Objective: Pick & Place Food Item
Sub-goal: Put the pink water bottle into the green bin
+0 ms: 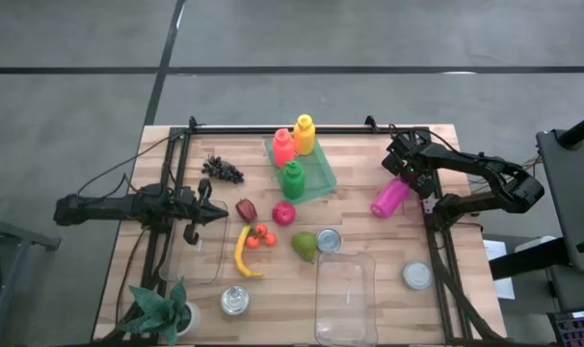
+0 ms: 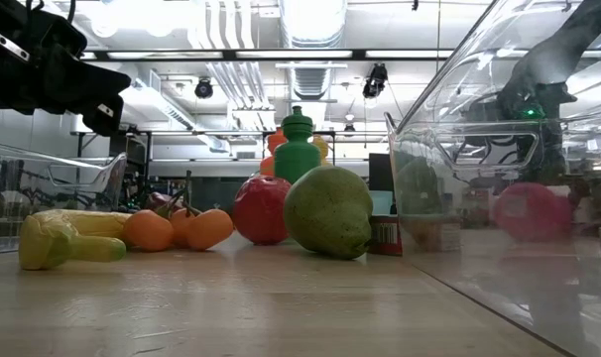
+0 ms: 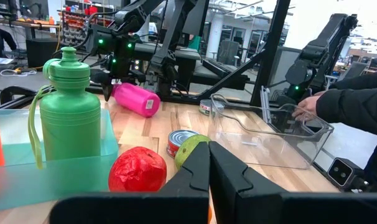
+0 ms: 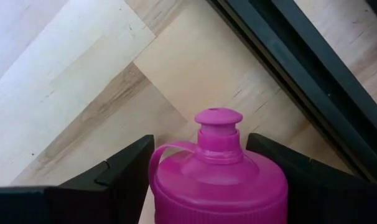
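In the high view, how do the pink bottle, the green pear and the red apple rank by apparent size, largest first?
1. pink bottle, lying on its side
2. green pear
3. red apple

The pear and apple look close in size, so their order is unsure.
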`<state>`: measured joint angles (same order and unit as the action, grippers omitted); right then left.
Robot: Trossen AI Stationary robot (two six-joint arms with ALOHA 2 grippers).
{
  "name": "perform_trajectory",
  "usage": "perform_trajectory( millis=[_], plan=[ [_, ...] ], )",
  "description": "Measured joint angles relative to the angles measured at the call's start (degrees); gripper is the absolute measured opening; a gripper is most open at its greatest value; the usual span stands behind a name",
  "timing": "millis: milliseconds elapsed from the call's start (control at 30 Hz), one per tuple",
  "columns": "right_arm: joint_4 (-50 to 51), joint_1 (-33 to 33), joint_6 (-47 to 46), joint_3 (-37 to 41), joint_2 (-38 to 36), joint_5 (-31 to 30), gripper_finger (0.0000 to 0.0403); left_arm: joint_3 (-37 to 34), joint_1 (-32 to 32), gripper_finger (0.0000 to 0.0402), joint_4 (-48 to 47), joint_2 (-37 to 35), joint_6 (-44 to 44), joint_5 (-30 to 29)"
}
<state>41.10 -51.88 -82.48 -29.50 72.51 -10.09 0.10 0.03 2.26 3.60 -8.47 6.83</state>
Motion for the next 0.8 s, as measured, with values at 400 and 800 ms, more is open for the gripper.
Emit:
perform_trajectory(
  millis=[400,800],
  plan=[
    [0.3,0.0,-0.02,0.04,0.02,-0.19,0.0201,0.02,-0.01,0.0001,-0.01,0.0,0.0,0.01],
    [0.18,0.0,0.42,0.04,0.04,-0.35,0.023,0.02,-0.01,0.0001,-0.01,0.0,0.0,0.01]
  ],
)
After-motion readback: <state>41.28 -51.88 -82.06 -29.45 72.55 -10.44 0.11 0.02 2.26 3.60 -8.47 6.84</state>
